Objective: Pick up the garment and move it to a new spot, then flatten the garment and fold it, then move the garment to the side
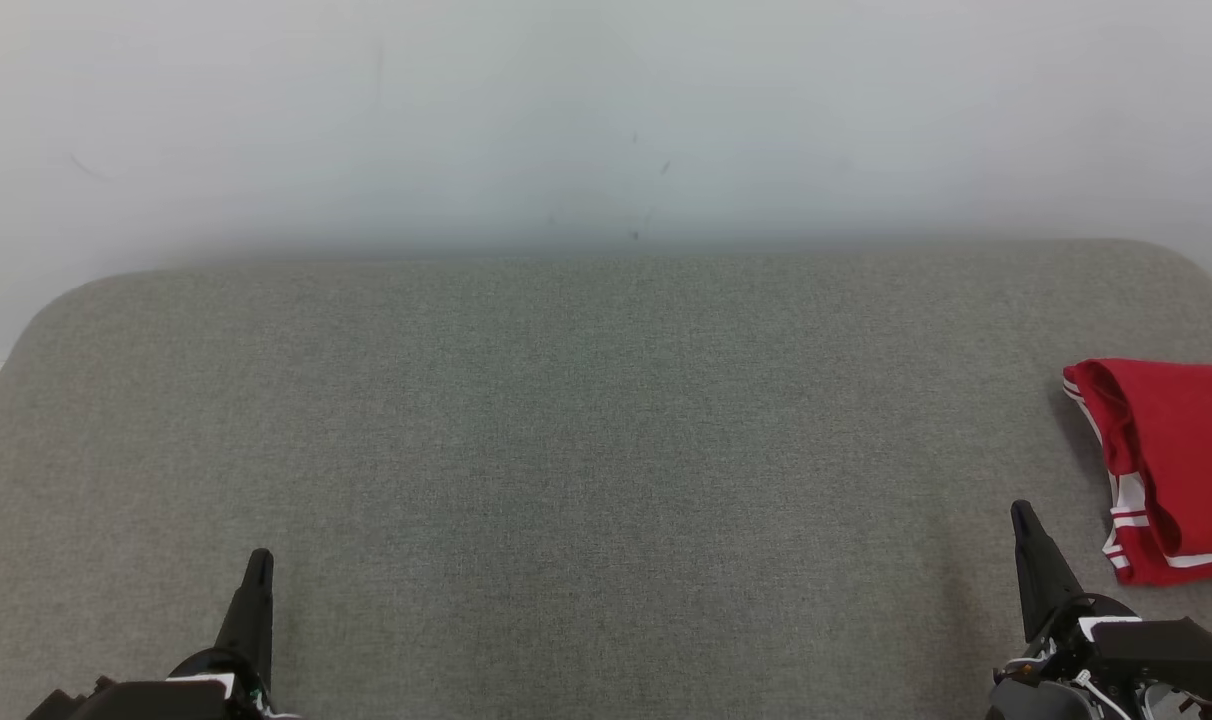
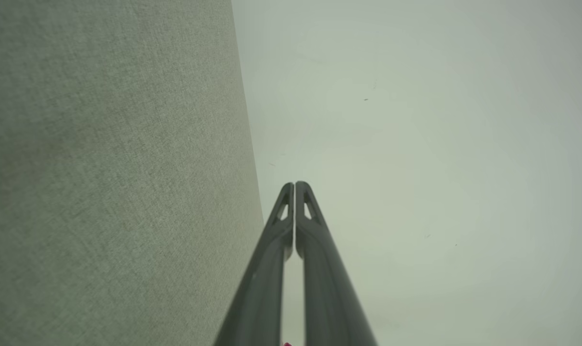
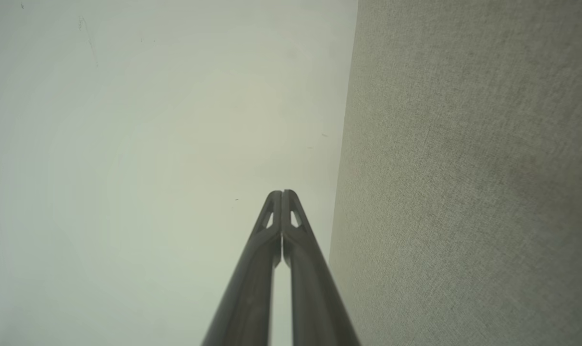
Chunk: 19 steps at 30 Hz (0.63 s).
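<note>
Tips of the left gripper (image 1: 259, 562) meet, clenched on nothing, over the near-left of the grey fabric surface (image 1: 606, 430). The right gripper (image 1: 1022, 515), likewise clenched empty, hovers near-right. A folded red garment (image 1: 1181, 470) lies at that surface's right edge.

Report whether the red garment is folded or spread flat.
Folded. The red garment lies as a compact doubled-over bundle, striped edges stacked, at the right of the grey surface; the frame crops part.

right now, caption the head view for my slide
Red garment at right edge of grey surface; left hand and right hand shut, empty.
</note>
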Available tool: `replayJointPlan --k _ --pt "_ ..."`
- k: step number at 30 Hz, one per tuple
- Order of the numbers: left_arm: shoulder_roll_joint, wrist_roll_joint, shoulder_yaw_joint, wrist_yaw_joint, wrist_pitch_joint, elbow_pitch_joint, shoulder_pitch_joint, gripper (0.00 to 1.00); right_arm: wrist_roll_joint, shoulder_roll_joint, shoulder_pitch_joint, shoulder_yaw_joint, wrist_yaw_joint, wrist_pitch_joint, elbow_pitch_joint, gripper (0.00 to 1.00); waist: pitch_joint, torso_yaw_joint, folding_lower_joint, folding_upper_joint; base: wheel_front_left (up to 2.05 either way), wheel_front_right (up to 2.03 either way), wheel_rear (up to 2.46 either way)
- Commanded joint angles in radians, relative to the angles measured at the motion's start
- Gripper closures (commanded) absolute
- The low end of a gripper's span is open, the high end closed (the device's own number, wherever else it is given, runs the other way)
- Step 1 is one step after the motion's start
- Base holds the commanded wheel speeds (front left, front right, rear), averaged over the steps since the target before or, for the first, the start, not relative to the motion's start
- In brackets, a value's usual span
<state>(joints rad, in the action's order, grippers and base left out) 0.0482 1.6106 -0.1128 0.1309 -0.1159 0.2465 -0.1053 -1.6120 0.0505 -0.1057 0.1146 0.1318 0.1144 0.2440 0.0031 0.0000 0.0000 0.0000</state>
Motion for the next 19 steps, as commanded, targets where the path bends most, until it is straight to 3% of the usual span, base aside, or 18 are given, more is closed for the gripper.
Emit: replayJointPlan --k 1,19 --pt "0.004 0.005 -0.002 0.001 0.0 -0.002 -0.009 1.0 -0.002 -0.002 -0.005 0.001 -0.002 0.003 -0.001 1.0 0.0 0.0 0.0 0.0 0.0 0.0 0.0" --pt "0.004 0.005 -0.003 0.001 0.0 -0.002 -0.008 1.0 -0.002 -0.002 -0.005 0.001 -0.002 0.003 -0.001 1.0 0.0 0.0 0.0 0.0 0.0 0.0 0.0"
